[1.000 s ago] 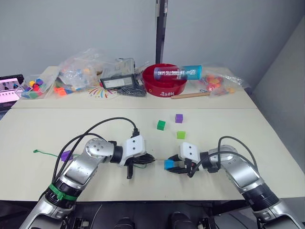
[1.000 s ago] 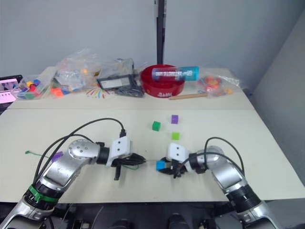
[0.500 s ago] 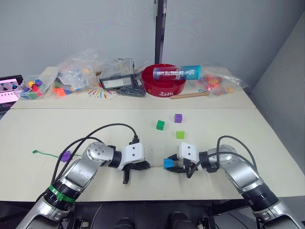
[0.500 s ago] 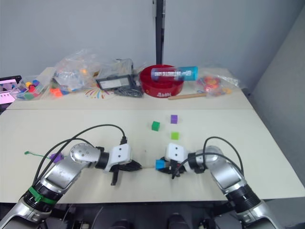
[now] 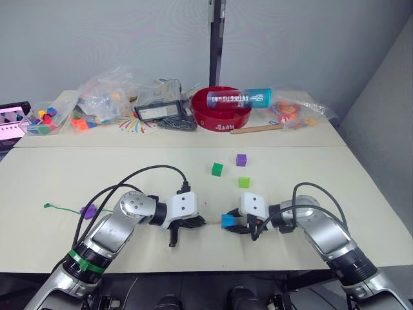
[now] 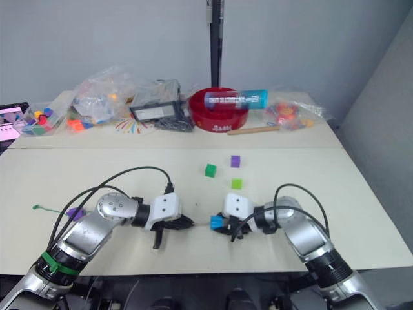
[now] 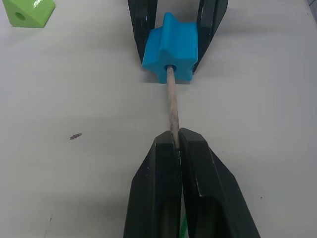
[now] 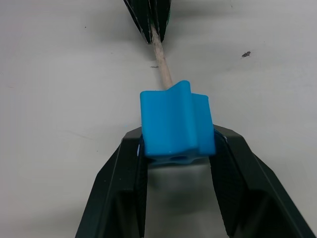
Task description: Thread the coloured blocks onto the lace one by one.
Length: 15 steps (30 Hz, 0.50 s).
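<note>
The scene is lit evenly and brightly from overhead; soft shadows are cast on the bench point(image 5: 58, 174), and focus is kept sharp.

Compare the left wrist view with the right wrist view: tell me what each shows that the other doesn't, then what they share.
Left wrist view alone: the light green block, and the pale tip entering the blue block's hole. Right wrist view alone: the hole in the blue block's opposite face, with no tip showing through. Both: the left tool shut on the lace tip, the right tool shut on the blue block, bare table.
</note>
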Motion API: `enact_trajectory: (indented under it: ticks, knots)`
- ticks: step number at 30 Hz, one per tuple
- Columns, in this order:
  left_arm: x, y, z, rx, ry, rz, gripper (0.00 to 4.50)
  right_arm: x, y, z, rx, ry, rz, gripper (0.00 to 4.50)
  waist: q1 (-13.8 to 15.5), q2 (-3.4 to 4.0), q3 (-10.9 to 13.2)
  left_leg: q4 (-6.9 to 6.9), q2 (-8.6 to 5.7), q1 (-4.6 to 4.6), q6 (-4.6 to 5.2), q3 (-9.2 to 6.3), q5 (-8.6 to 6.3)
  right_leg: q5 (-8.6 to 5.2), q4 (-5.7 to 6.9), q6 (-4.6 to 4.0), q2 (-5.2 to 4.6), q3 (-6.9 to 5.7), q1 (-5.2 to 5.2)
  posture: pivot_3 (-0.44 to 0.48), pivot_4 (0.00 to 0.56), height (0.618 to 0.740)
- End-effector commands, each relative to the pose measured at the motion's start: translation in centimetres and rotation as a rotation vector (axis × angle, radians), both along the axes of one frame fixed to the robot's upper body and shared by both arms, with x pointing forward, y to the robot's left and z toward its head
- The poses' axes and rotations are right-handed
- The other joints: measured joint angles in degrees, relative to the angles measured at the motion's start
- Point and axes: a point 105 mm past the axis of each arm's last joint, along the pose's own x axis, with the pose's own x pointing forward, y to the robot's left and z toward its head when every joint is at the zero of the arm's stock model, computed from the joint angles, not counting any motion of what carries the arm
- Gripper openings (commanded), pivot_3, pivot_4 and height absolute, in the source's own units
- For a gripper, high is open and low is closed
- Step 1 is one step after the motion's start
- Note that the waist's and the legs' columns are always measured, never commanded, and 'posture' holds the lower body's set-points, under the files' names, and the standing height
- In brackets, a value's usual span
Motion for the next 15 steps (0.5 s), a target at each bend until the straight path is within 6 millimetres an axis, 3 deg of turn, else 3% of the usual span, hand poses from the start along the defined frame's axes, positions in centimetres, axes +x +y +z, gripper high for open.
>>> enact_trajectory:
  ticks: [1, 8, 15]
  knots:
    - [-0.4, -0.9, 1.3, -0.025, -0.045, -0.039, 0.00, -0.1, -0.3, -0.5, -0.035, 0.007, -0.014, 1.28, 0.0, 0.00, 0.0, 0.00, 0.00, 0.00, 0.00, 0.00, 0.00, 0.00, 0.00, 0.00, 0.00, 0.00, 0.00, 0.000, 0.150, 0.731]
    - [-0.6, -1.8, 1.4, -0.035, -0.050, -0.067, 0.00, -0.3, 0.0, -0.4, -0.035, 0.007, -0.006, 1.28, 0.0, 0.00, 0.0, 0.00, 0.00, 0.00, 0.00, 0.00, 0.00, 0.00, 0.00, 0.00, 0.00, 0.00, 0.00, 0.000, 0.150, 0.731]
    - [0.3, -4.0, 1.4, -0.049, -0.052, -0.102, 0.00, -0.4, 0.4, -0.2, -0.031, 0.005, -0.004, 1.28, 0.0, 0.00, 0.0, 0.02, -0.01, -0.01, 0.00, -0.01, 0.00, 0.00, 0.01, 0.00, 0.00, 0.00, 0.00, 0.000, 0.150, 0.731]
